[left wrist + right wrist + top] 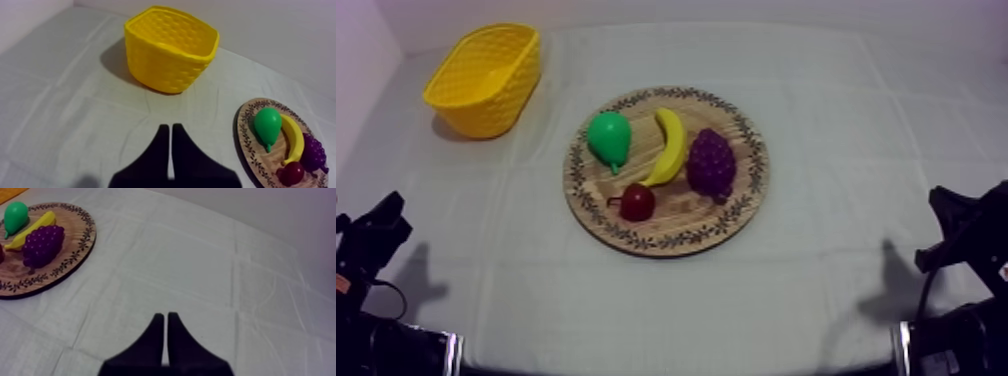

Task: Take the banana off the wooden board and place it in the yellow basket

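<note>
Left gripper [171, 126] closed; banana [671, 145] lengthwise far-to-near between pear [608, 137], grapes [711, 162].

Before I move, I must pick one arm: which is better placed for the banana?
Left, probably: the yellow basket stands on the left side, while the banana lies on the wooden board between both arms.
</note>
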